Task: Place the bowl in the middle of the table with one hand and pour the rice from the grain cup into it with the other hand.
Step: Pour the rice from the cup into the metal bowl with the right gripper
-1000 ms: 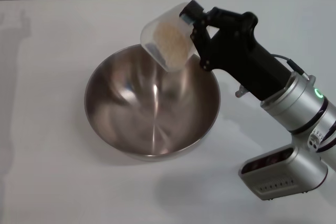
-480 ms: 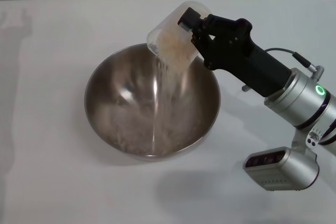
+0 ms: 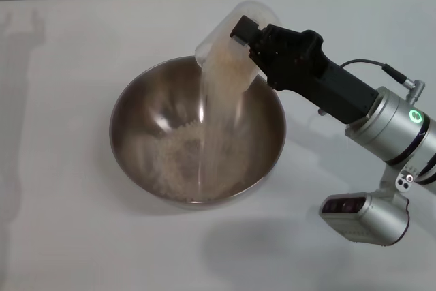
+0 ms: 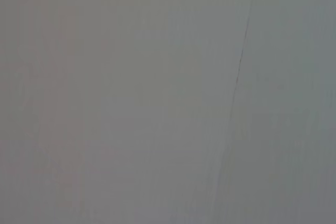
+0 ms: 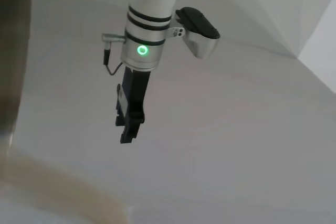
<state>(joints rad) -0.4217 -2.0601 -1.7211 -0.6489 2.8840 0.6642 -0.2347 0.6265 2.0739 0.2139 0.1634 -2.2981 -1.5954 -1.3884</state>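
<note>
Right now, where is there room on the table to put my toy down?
The table is bare to the left of the bowl, and along the near edge in front of it. The right side is crowded: the right hand tips the grain cup over the bowl's far rim, with rice streaming down. The left hand hangs away from the bowl.

Tilted grain cup (image 3: 228,49) spills rice (image 3: 187,151) into bowl (image 3: 136,110).
</note>
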